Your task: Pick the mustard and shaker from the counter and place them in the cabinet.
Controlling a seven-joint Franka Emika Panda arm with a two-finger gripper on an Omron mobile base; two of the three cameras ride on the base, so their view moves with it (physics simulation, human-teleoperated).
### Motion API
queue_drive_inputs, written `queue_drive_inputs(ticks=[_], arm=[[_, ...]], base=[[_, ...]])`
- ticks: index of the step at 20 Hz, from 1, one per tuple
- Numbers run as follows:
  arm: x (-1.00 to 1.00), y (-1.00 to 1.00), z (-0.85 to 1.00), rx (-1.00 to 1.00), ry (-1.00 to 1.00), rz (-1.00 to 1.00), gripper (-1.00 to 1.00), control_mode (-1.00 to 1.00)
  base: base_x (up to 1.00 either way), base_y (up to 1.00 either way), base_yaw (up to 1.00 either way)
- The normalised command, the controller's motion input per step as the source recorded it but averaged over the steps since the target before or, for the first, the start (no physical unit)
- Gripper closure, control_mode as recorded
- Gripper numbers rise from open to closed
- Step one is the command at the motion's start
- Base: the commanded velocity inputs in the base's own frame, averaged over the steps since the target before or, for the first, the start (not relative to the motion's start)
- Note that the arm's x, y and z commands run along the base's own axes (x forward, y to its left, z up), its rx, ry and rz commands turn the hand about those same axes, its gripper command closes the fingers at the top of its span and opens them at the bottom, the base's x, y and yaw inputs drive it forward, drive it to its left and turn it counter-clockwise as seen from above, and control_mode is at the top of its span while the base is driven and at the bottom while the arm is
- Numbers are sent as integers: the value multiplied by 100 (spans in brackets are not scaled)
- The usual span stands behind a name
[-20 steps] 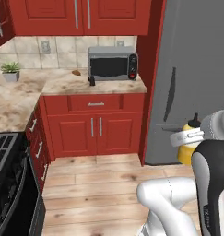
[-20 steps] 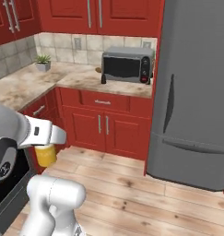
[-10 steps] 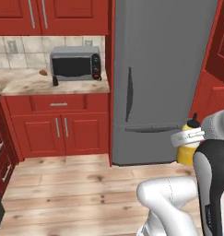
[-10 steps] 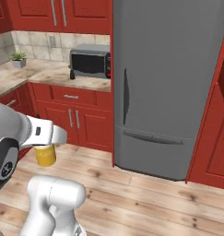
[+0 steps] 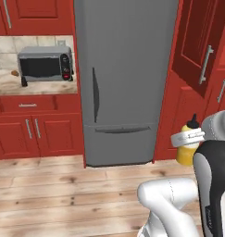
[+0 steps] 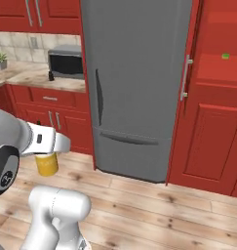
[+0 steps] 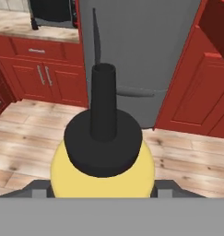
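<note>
The mustard (image 5: 186, 151), a yellow bottle with a dark pointed cap, hangs upright in the air above the wooden floor, with my gripper (image 5: 188, 138) shut on it near its shoulder. The right base view has the mustard (image 6: 47, 164) low on the left under the gripper (image 6: 48, 146). Seen from the hand, the mustard (image 7: 102, 177) stands close up, cap pointing at the fridge. The small black shaker (image 5: 24, 82) stands far off on the marbled counter (image 5: 35, 86), left of the microwave; the same shaker (image 6: 50, 76) shows from the other side. The red cabinet (image 6: 218, 73) stands right of the fridge, its door (image 5: 201, 42) swung open.
A tall grey fridge (image 5: 125, 83) stands straight ahead, between counter and cabinet. A microwave (image 5: 44, 63) and a small brown lump (image 5: 14, 72) sit on the counter. A tiny green block (image 6: 226, 56) lies on a cabinet shelf. Wooden floor (image 6: 154, 210) stretches in front.
The whole picture has slid left: the base has turned right, so counter and microwave went to the left and fridge and cabinet came in. The mustard stays in my grip.
</note>
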Motion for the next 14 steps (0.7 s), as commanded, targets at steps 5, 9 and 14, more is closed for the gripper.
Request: queue_drive_inputs(ticks=[5,9,14], arm=[[0,0,0,0,0,0,100,100],[0,0,0,0,0,0,100,100],[0,0,0,0,0,0,100,100]], base=[[-22,-100,0],[-20,-100,0],[-4,-100,0]])
